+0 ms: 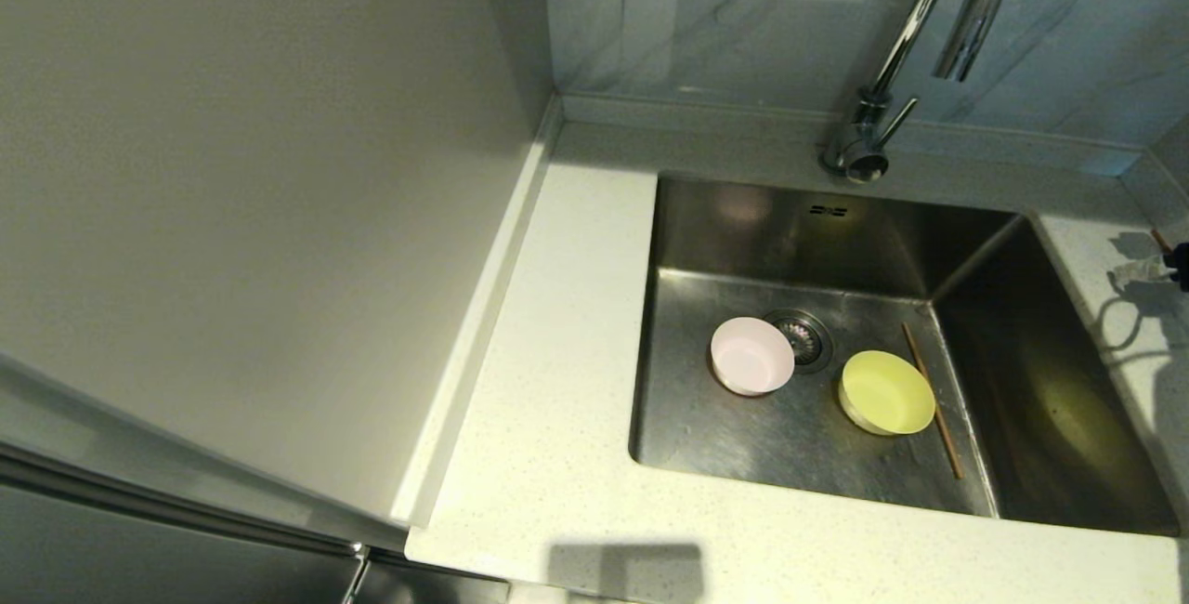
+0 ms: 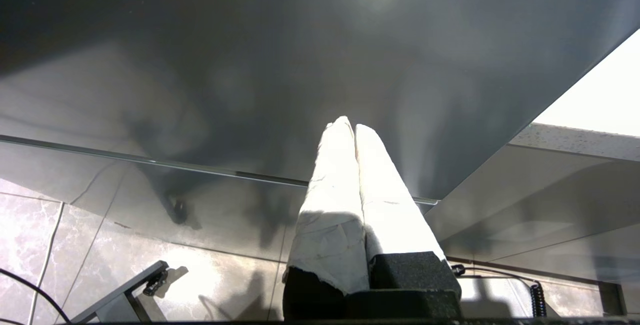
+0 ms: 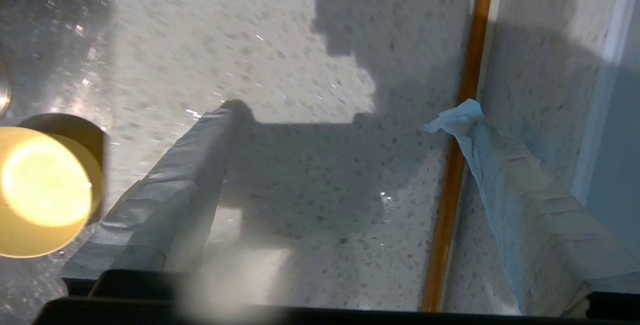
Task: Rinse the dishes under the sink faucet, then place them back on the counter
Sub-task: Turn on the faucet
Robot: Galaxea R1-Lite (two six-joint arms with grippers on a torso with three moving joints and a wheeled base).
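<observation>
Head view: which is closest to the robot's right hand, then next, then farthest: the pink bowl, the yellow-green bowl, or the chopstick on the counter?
From the right hand:
1. Chopstick, on the counter right beside it.
2. Yellow-green bowl, right side of the sink.
3. Pink bowl, further left.

No legible text, label, brand mark, number or sign appears in any of the three views.
</observation>
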